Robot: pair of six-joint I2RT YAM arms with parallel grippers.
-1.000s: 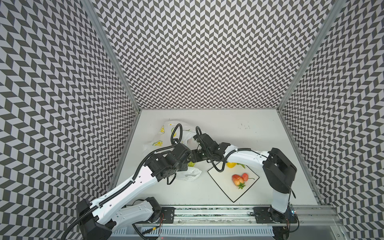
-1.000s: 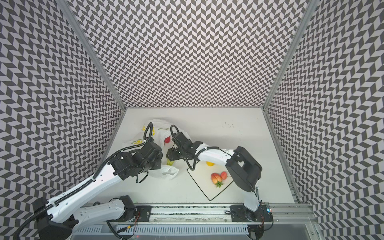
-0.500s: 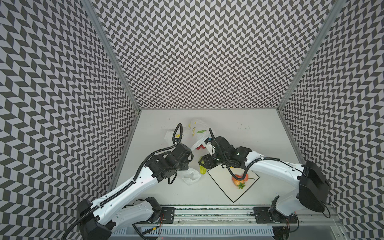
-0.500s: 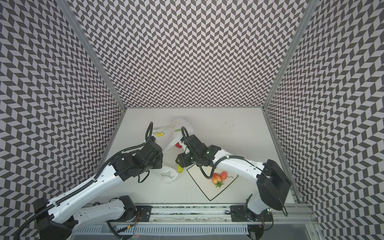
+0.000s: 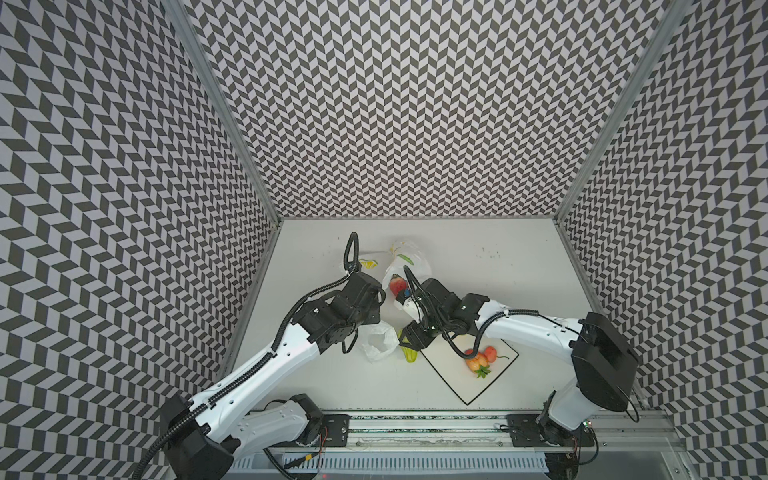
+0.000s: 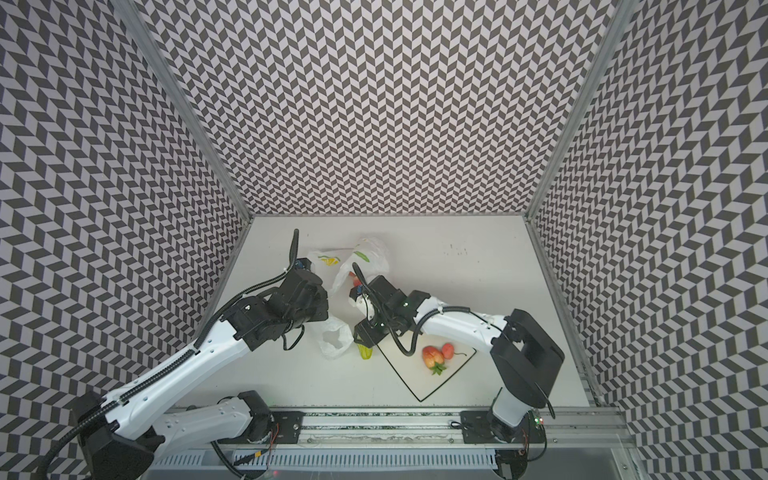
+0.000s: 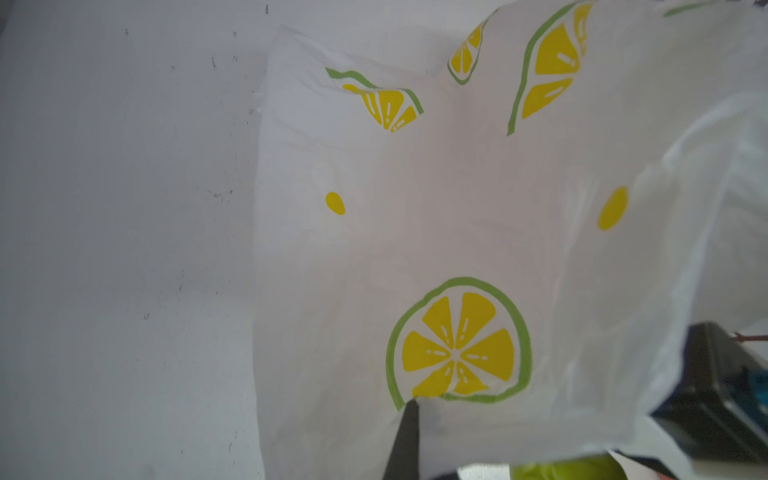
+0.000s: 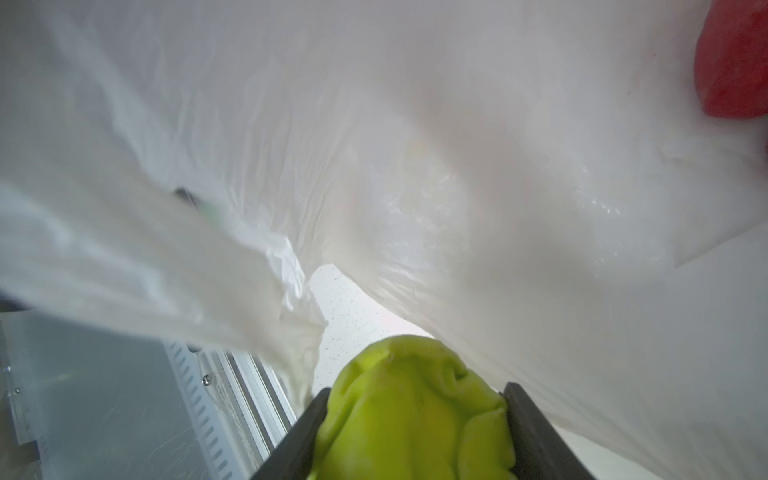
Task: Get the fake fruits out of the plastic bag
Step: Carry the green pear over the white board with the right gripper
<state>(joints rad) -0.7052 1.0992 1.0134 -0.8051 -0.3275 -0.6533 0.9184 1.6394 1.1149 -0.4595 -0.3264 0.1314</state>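
Toward the front edge of the table (image 5: 374,386), a little right of its middle, the plate (image 5: 457,384) already carries a red-yellow apple (image 5: 475,360) and a small red fruit (image 5: 491,353), with green leaves (image 5: 482,372) showing just in front of them, so I judge the job partly done. One more piece is coming out: the ridged yellow-green fruit (image 8: 415,415) sits in my right gripper (image 8: 417,390), whose fingers (image 8: 536,436) stand about half apart and press on either side of it. In both top views the ridged fruit sits just beside the plate corner nearest the plastic bag (image 5: 405,259), off the plate, and I cannot tell whether it touches the table. The bag lies around the table's middle, behind the plate, with part of its film lifted. My left gripper (image 7: 410,413) is pinched fully closed on that film beside a printed lemon slice (image 7: 457,345); only one dark fingertip shows in the wrist view. What is left: at least one red fruit (image 5: 397,284) shows inside the raised bag, and I cannot tell whether more hide in the folds
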